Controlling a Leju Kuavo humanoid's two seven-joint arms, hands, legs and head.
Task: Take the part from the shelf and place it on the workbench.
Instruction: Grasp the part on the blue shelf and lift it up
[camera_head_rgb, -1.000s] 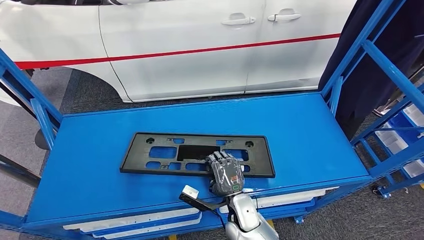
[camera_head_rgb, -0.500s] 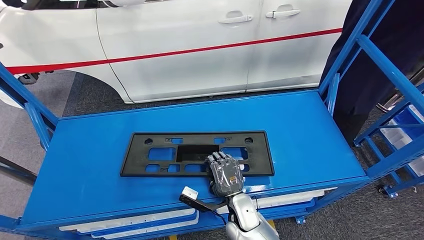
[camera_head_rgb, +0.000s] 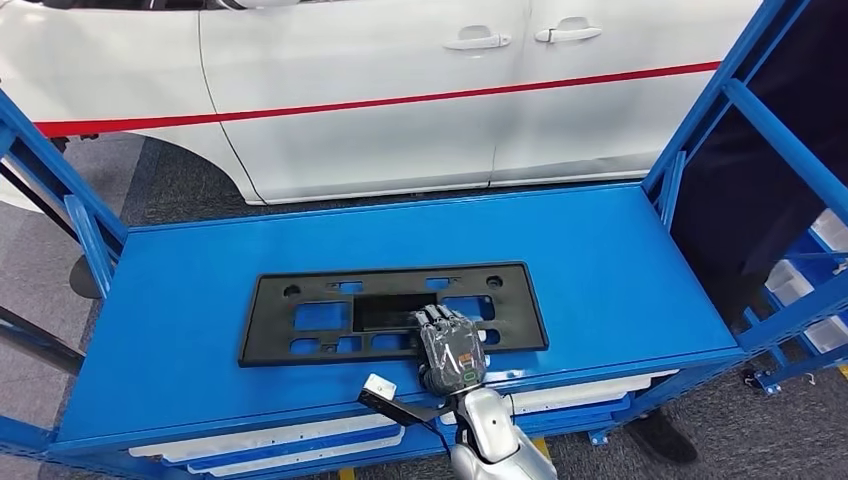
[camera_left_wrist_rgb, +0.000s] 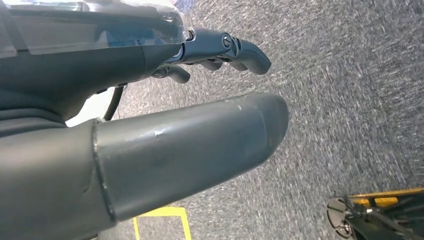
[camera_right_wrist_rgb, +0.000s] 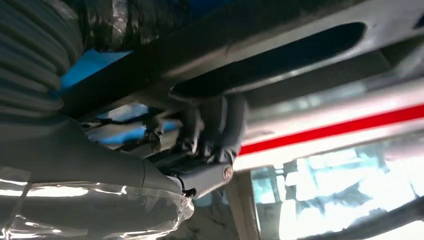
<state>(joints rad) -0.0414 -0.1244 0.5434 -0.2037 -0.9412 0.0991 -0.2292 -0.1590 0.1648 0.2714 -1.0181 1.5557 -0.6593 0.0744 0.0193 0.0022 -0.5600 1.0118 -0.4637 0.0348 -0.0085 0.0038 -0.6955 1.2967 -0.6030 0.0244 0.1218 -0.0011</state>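
Note:
A flat black plastic part (camera_head_rgb: 330, 316) with several cut-outs lies on the blue shelf top (camera_head_rgb: 600, 270). My right hand (camera_head_rgb: 452, 350) rests over its near edge, right of the middle. In the right wrist view its fingers (camera_right_wrist_rgb: 215, 125) curl around a bar of the part (camera_right_wrist_rgb: 280, 30), so it grips the part. The thumb side is hidden under the edge. My left hand (camera_left_wrist_rgb: 190, 145) hangs over grey carpet, its fingers (camera_left_wrist_rgb: 240, 47) apart from the thumb and nothing in it.
A white car (camera_head_rgb: 400, 90) with a red stripe stands close behind the shelf. Blue frame posts (camera_head_rgb: 770, 120) rise at both ends. A person in dark clothes (camera_head_rgb: 760, 170) stands at the right, by white bins (camera_head_rgb: 810, 290). White trays (camera_head_rgb: 300, 440) sit below the shelf top.
The view swayed slightly. My right hand stays on the part's near edge and the part's left end sits a little nearer. The person at the right shifted.

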